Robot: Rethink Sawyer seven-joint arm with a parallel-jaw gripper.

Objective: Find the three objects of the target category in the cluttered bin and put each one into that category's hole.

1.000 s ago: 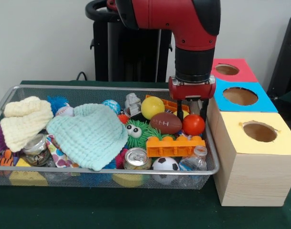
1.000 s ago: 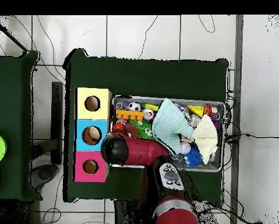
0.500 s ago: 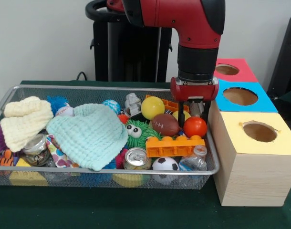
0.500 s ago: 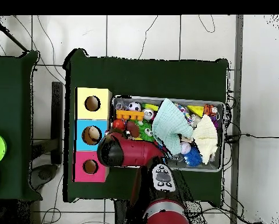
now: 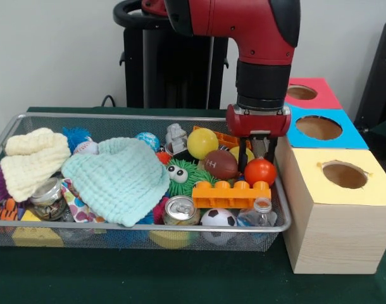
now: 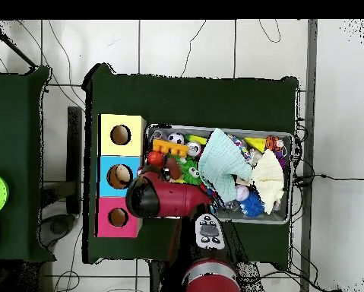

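Observation:
A wire bin [image 5: 283, 215] holds a pile of toys. At its right end a red ball [image 5: 260, 171] rests beside a brown football [image 5: 221, 164], a yellow ball [image 5: 202, 142] and a soccer ball [image 5: 219, 218]. My gripper [image 5: 256, 157] hangs open just above and behind the red ball, its fingers straddling the ball's top without closing on it. In the overhead view the red ball [image 6: 155, 158] shows at the bin's left end, and the arm [image 6: 158, 196] hides the gripper. Three boxes stand beside the bin, with a yellow hole [image 5: 344, 175], a blue hole [image 5: 318, 127] and a red hole [image 5: 301, 92].
An orange block [image 5: 231, 194] lies in front of the red ball, with a can [image 5: 181, 210] and a clear bottle [image 5: 259, 212] at the front rim. A green fuzzy toy [image 5: 180, 174], a mint cloth [image 5: 117, 178] and a cream knit [image 5: 31, 161] fill the rest.
The arm has shifted slightly toward the boxes and the gripper has stayed at the same height over the red ball. The red ball sits a touch lower and further right.

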